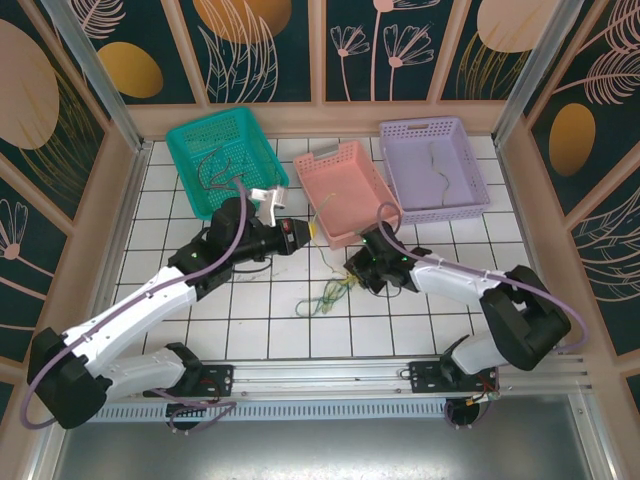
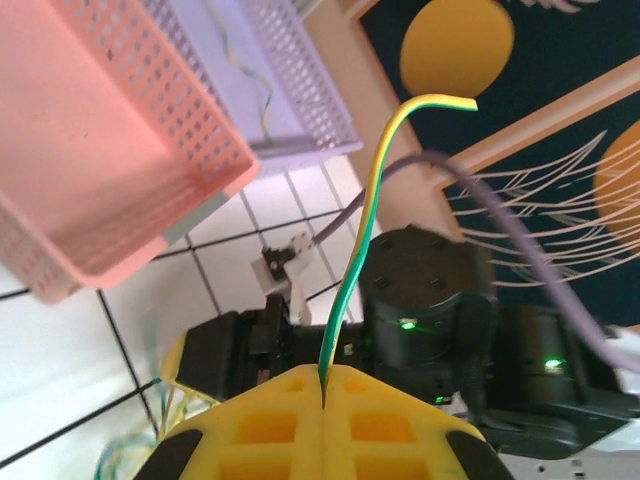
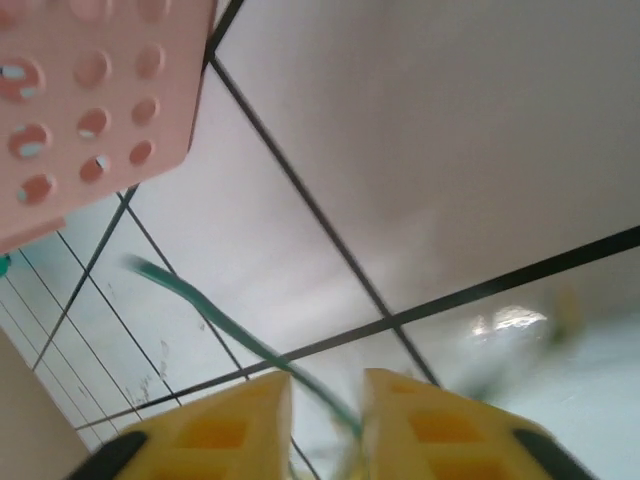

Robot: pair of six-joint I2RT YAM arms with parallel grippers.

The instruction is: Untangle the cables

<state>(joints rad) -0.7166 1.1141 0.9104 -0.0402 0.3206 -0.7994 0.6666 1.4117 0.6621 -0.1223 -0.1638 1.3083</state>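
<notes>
— Eyes on the cables (image 1: 325, 295): heaped loose on the white-tiled table (image 1: 250, 330), mid-way between the two arms, a little below the pink basket (image 1: 345, 190); mostly green and yellow loops.
— Any strand lifted out?
— Yes; from the left wrist, spotting one green-and-yellow wire (image 2: 365, 230) pinched in the left tool (image 2: 325, 378), pads pressed together on it; rising from the pads, curving upward, free end bent over to the right.
— And on the other side?
— Right tool (image 3: 327, 400) down low over the tiles; fingers (image 3: 220, 430) slightly spread, just a narrow gap; a blurred green strand (image 3: 220, 320) running into that gap; cannot tell whether touching either pad.
— From overhead?
— Left tool (image 1: 303, 234) just beside the pink basket's near-left corner; right tool (image 1: 352, 268) just under that basket's front edge, near the top of the heap; pointing roughly toward each other.
— Farther out?
— Green basket (image 1: 215, 155) at the back left, with a few thin wires (image 1: 215, 168) inside; lilac basket (image 1: 435, 165) at the back right, right beside the pink one, holding one wavy wire (image 1: 440, 170); seen again from the left wrist, lying along that basket's floor.
</notes>
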